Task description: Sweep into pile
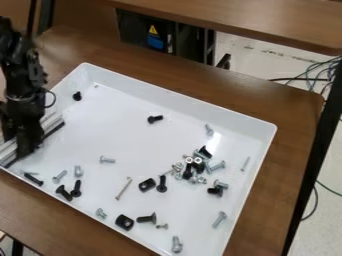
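Observation:
At the left side of the white tray (153,82), my gripper (27,147) points down, shut on a long white-and-grey sweeping tool (50,123) with a dark lower edge. The tool lies slanted along the tray's left wall and sticks out on both sides of the gripper. Right of the tray's middle is a dense cluster of nuts and bolts (189,167). Other pieces are scattered: a black bolt (155,119) near the upper middle, another black bolt (77,96) at the upper left, a long screw (123,188), black square pieces (124,222) and several screws toward the front.
The tray's raised walls surround the pieces on a brown wooden table (294,115). A second wooden surface (267,22) stands behind. Cables (320,75) lie on the floor at the right. The black arm comes in along the left edge.

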